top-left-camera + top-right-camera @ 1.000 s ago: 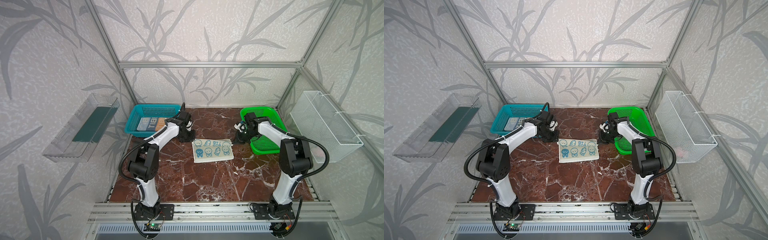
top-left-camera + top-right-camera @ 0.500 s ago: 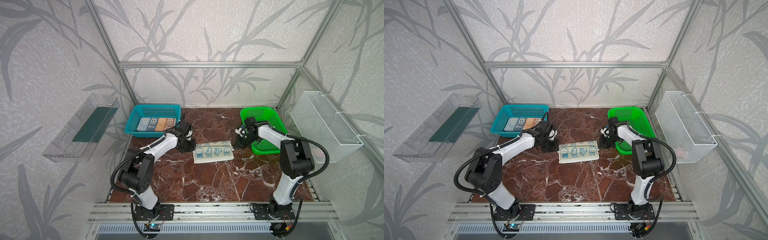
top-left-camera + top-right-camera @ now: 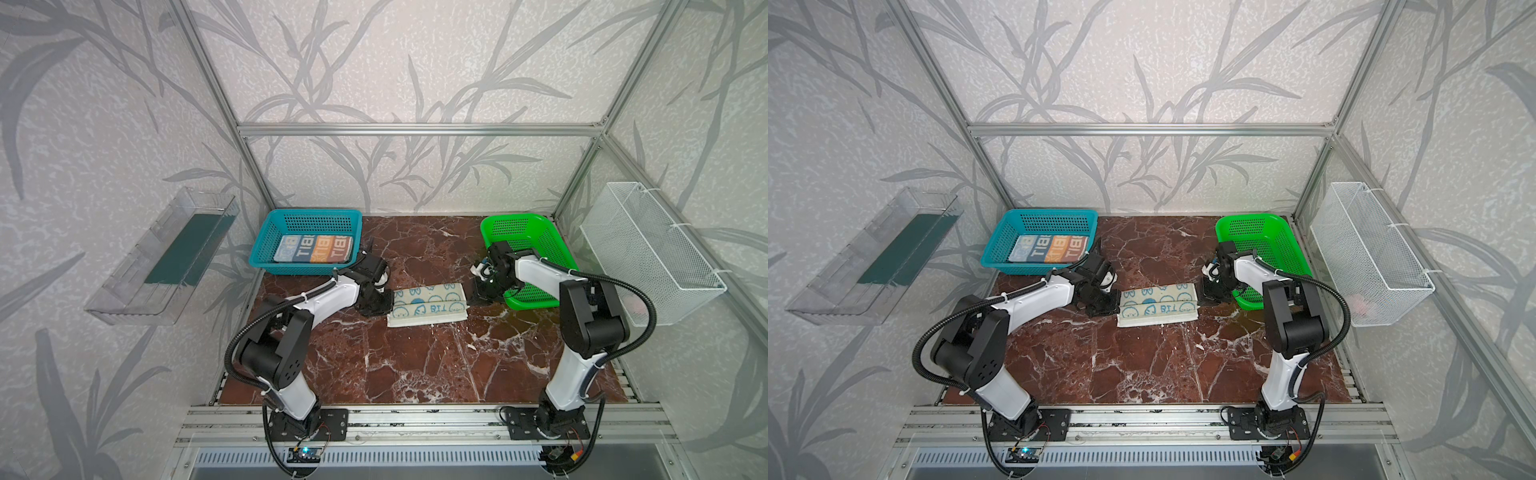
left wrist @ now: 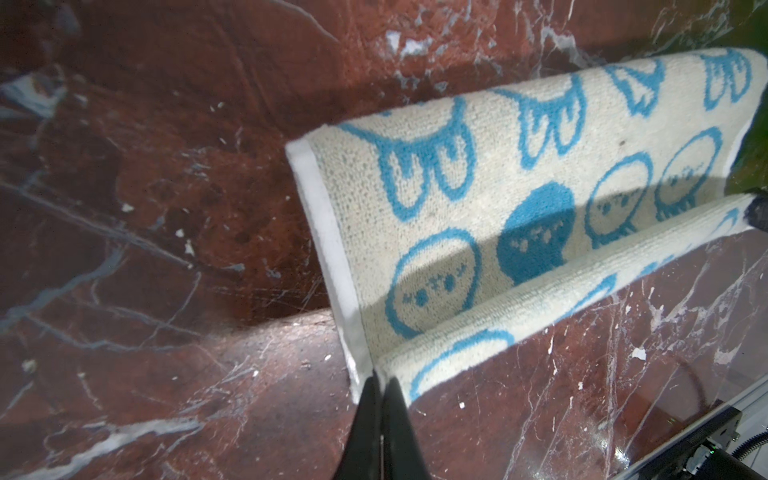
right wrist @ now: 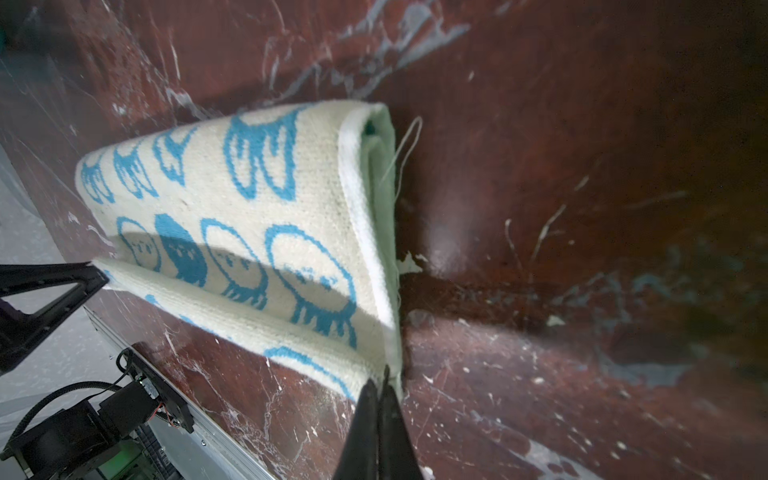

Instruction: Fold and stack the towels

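Cream towel [image 3: 426, 304], blue bunny print

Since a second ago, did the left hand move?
Yes. The left hand, pinching a corner of the towel, has come toward the front of the table, farther from the blue basket.

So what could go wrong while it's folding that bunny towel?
The left gripper and right gripper each pinch only a corner tip of the towel, so a corner might slip free mid-fold. The right arm also sits close to the green basket and could nudge it.
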